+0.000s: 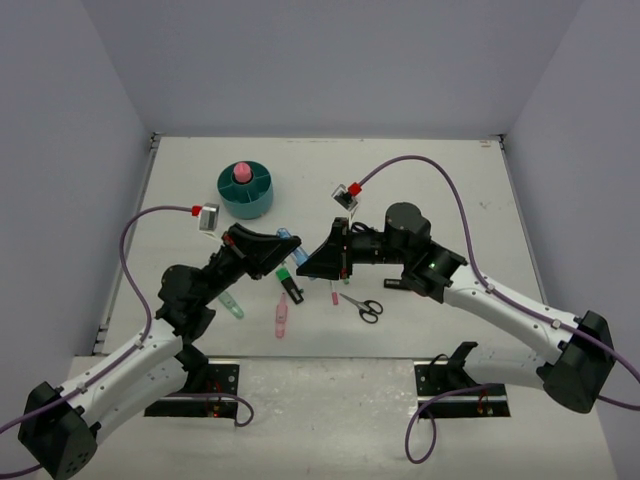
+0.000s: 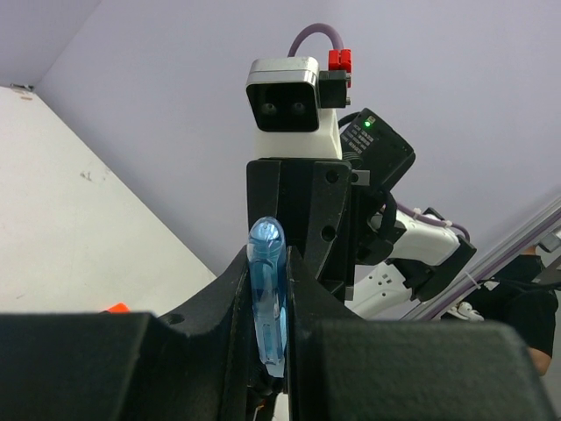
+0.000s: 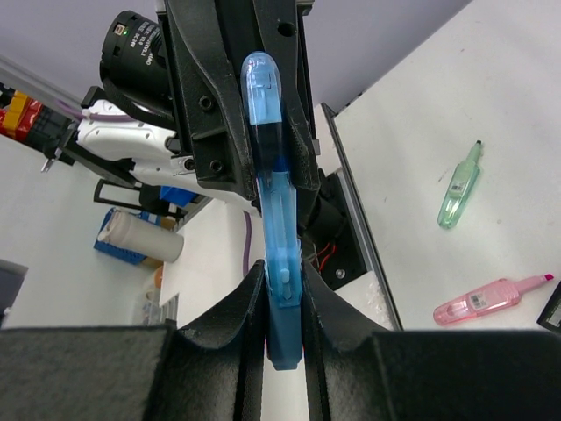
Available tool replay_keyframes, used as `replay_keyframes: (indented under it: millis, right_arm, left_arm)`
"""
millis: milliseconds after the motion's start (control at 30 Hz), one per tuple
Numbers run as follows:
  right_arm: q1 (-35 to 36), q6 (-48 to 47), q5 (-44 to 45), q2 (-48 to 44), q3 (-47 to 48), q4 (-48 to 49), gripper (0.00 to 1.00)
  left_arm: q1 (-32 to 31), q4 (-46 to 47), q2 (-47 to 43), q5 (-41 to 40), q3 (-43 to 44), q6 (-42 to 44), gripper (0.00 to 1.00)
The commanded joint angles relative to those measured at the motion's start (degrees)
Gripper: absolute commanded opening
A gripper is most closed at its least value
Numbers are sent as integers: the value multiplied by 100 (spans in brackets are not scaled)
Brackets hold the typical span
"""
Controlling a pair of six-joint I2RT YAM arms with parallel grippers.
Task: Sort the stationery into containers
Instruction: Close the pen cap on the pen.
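Observation:
A translucent blue marker (image 3: 273,175) hangs above the table, gripped at both ends. My left gripper (image 2: 267,263) is shut on its rounded cap end (image 2: 266,289), and my right gripper (image 3: 283,281) is shut on its squarer body end. From above, the two grippers meet nose to nose at mid-table with the blue marker (image 1: 299,256) between them. The round teal organizer (image 1: 246,205) stands behind them with a pink roll (image 1: 241,172) in its central cup.
Under the grippers lie a green marker (image 1: 233,305), a pink marker (image 1: 282,317), a black-and-green marker (image 1: 284,272), a black-and-orange marker (image 1: 293,290) and black-handled scissors (image 1: 363,307). The right wrist view shows the green marker (image 3: 459,187) and pink marker (image 3: 486,300).

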Motion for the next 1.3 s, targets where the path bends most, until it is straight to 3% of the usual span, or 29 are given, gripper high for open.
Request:
replay_keyframes:
  millis: [0,533,733,767,900,1067,1200,1267]
  right_arm:
    - [69,-36,8,-241,242,753,0]
    - [88,-206,-55,236,949,1258,0]
    - [196,-550,73,166,763,1131,0]
    - [229,-639,112,155,776,1059,0]
    - [299,-834,177,80,726,869,0]
    - [308,-869,185,-21,456,866,0]
    - [317,-896,162,-135,221,814,0]
    - [317,-879,163,-222,97,797,0]
  left_arm:
    - [-7,-79,155,180,-176,180,0]
    - [-15,251,267,407,-458,79,0]
    - [-9,-1112,111,331,171,880,2]
    - [-13,-1391,115,333,268,1015,7]
    - [-7,-2125,-74,80,642,1422,53]
    - [-7,-3142,-398,-561,1272,1918,98]
    - [-7,-3090,-518,-400,1589,2149,100]
    - [-7,-2882,-493,145,1626,2117,97]
